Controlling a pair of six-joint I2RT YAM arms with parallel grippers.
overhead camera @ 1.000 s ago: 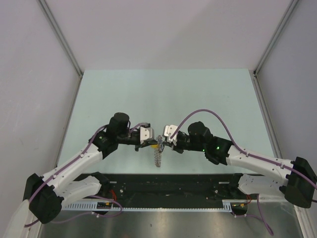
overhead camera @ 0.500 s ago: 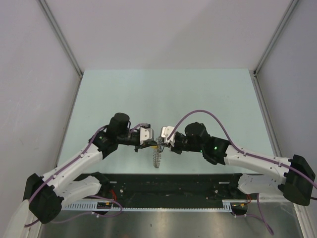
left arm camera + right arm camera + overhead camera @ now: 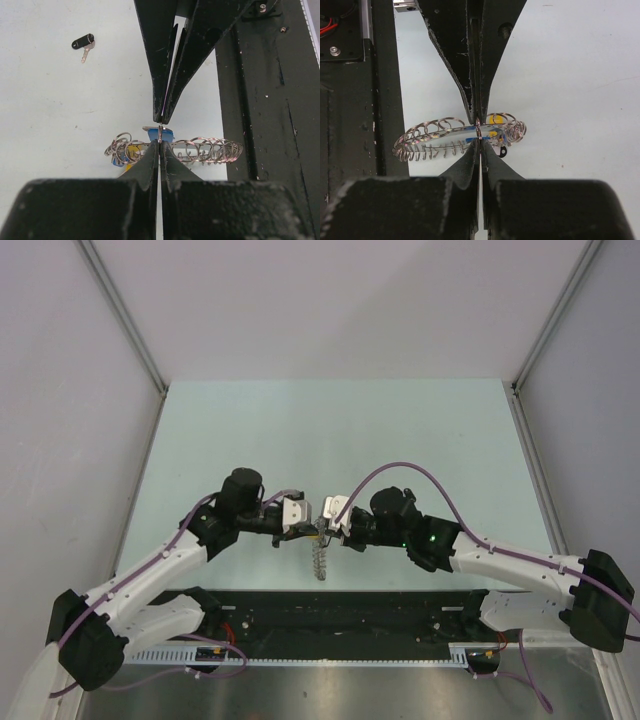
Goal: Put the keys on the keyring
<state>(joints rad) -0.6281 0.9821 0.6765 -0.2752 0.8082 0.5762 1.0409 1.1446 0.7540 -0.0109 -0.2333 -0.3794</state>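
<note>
1. The left gripper (image 3: 159, 145) is closed, its two tips pressed together on a thin metal loop at the keyring's (image 3: 200, 150) edge.
2. The right gripper (image 3: 480, 144) is closed too, and it pinches the same loop from the opposite side. The two pairs of tips stand nose to nose with only that sliver of metal between them.
3. From above, the grippers meet over the table (image 3: 330, 430), a little toward 6 o'clock from its middle. The left arm comes in from 8 o'clock and the right arm from 4 o'clock.
4. The keyring is seen edge-on, a grey band fringed with many small wire loops. From above it runs from the pinch point toward 6 o'clock and stops short of the black rail (image 3: 340, 605) at the table's near edge.
5. The keyring hangs clear of the table.
6. In the left wrist view, the blue key (image 3: 166, 133) sits against the keyring, just at 1 o'clock from the left tips.
7. The yellow key (image 3: 131, 151) sits among the loops at the keyring's far end, at 9 o'clock from the left tips. In the right wrist view it shows at 1 o'clock from the right tips.
8. The black key (image 3: 84, 42) lies loose on the table, well apart from the keyring, at 10 o'clock from the pinch in the left wrist view. Its short silver blade points toward 6 o'clock.
</note>
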